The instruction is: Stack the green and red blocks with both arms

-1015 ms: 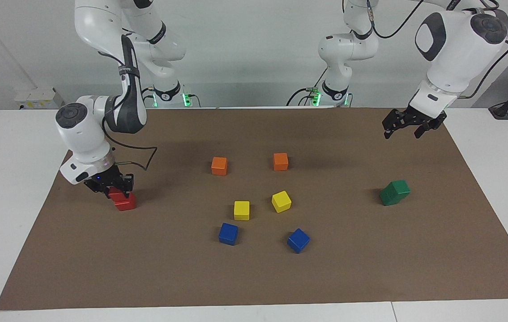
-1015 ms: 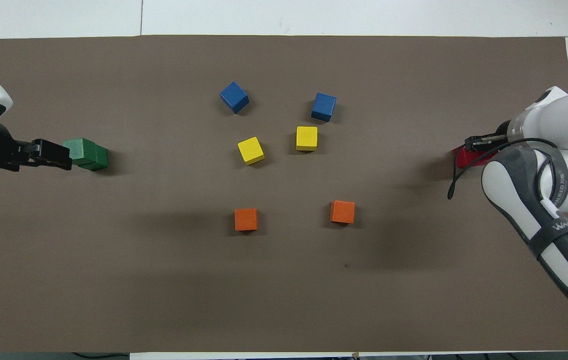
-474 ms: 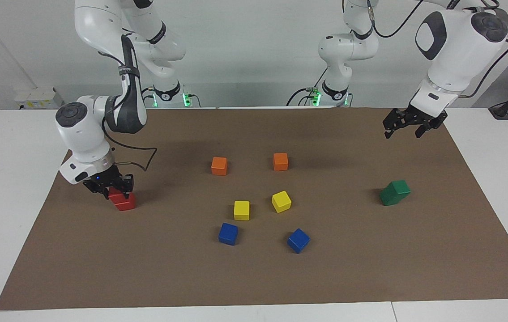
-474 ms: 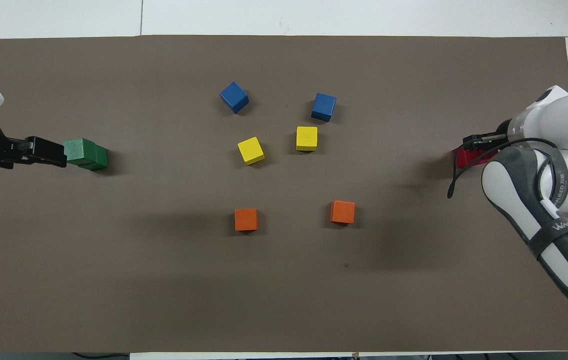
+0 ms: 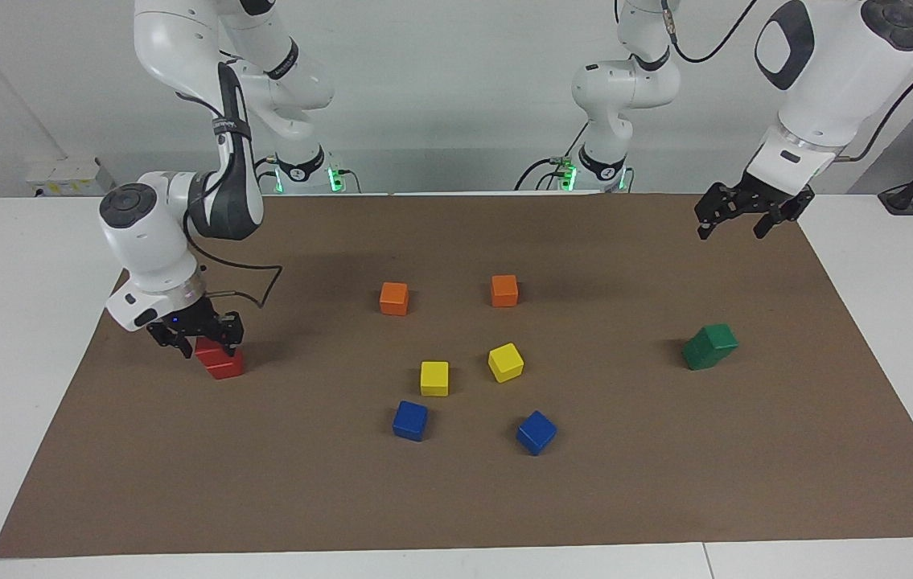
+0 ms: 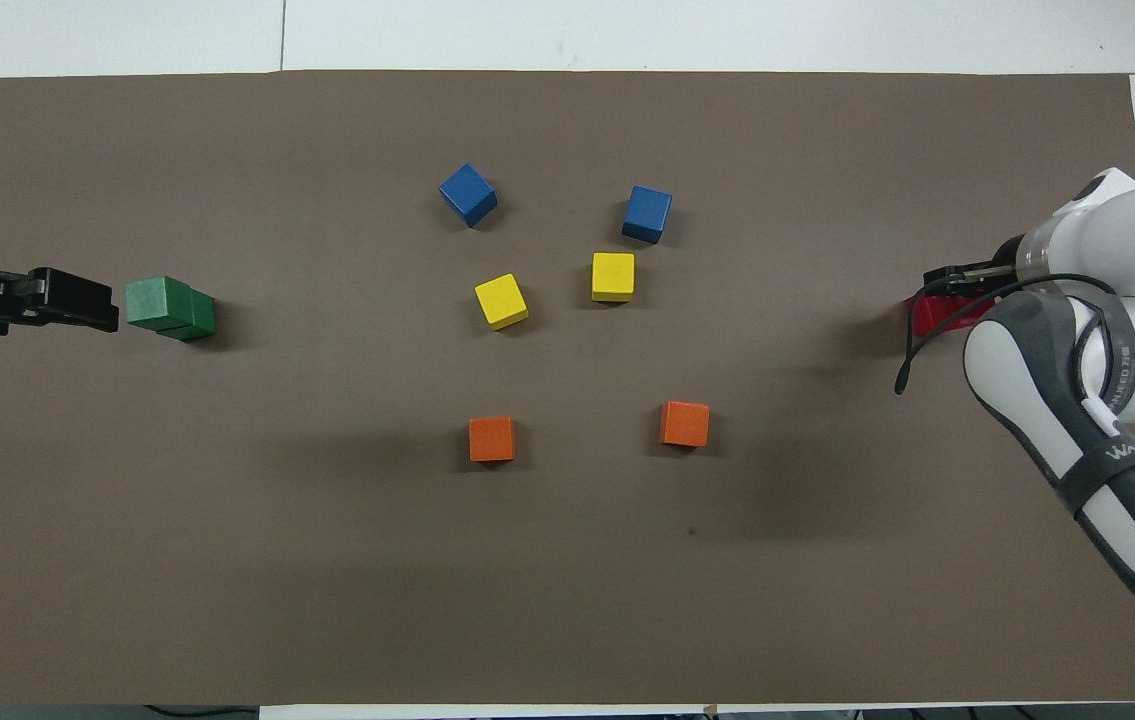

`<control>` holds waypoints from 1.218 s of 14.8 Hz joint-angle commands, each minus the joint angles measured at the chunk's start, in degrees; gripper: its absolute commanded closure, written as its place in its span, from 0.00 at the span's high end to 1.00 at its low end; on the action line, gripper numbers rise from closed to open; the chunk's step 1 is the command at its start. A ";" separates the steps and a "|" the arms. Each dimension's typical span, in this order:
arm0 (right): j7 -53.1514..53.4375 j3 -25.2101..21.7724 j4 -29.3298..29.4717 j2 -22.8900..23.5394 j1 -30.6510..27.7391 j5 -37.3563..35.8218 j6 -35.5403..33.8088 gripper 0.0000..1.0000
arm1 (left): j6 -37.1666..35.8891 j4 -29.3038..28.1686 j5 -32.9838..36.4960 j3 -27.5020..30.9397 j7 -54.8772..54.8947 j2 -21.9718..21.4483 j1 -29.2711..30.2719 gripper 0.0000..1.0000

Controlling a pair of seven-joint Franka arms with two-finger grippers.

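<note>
Two red blocks (image 5: 223, 366) stand stacked at the right arm's end of the mat; only part of them shows in the overhead view (image 6: 939, 312). My right gripper (image 5: 207, 346) is open, its fingers on either side of the top red block; my right gripper also shows in the overhead view (image 6: 949, 284). Two green blocks (image 5: 709, 346) are stacked at the left arm's end, the top one set askew; the green blocks also show in the overhead view (image 6: 169, 306). My left gripper (image 5: 731, 230) is open and empty, high over the mat, apart from the green stack, and also shows in the overhead view (image 6: 105, 310).
Mid-mat lie two orange cubes (image 5: 394, 298) (image 5: 504, 290) nearest the robots, two yellow cubes (image 5: 434, 378) (image 5: 506, 362), and two blue cubes (image 5: 410, 420) (image 5: 536, 432) farthest from the robots. The brown mat (image 5: 665, 482) covers a white table.
My left gripper has risen slightly. My right gripper's fingers have spread apart around the top red block and it has lifted slightly.
</note>
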 commanded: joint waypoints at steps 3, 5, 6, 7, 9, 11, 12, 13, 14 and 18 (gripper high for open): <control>2.22 1.10 6.09 -2.82 1.20 0.44 -8.47 0.91 | -1.51 0.18 -0.06 0.09 0.09 -0.94 0.19 1.00; 2.22 1.19 8.37 -6.51 1.47 0.44 -14.63 0.98 | -1.34 0.35 -0.06 0.09 0.09 -0.85 0.19 1.00; 2.05 1.19 9.87 -8.01 1.47 0.44 -17.87 1.00 | -1.25 0.35 -0.06 0.09 0.09 -0.85 0.19 1.00; 1.96 1.54 11.36 -9.24 1.47 0.44 -21.47 1.00 | -1.25 0.35 -0.06 0.09 0.09 -0.85 0.11 1.00; 2.04 2.42 16.44 -10.04 1.47 0.44 -29.99 1.00 | -1.42 0.53 -0.06 0.09 0.09 -0.85 0.11 1.00; 1.96 2.68 20.50 -10.48 1.38 0.52 -36.51 1.00 | -1.42 0.44 -0.06 0.09 0.09 -0.85 0.19 1.00; 1.96 2.68 20.78 -11.35 1.38 0.52 -37.67 1.00 | -1.34 0.35 -0.06 0.09 0.09 -0.85 0.19 1.00; 1.96 2.77 20.78 -12.32 1.46 0.87 -38.55 1.00 | -1.34 0.35 -0.06 0.18 0.09 -0.85 0.19 1.00; 2.13 2.68 20.78 -13.20 1.38 2.09 -39.60 1.00 | -1.34 0.35 -0.06 0.09 0.09 -0.85 0.19 1.00; 2.22 0.93 20.87 -15.14 1.73 3.42 -42.69 1.00 | -1.16 0.27 -0.06 0.18 0.18 -0.94 0.19 1.00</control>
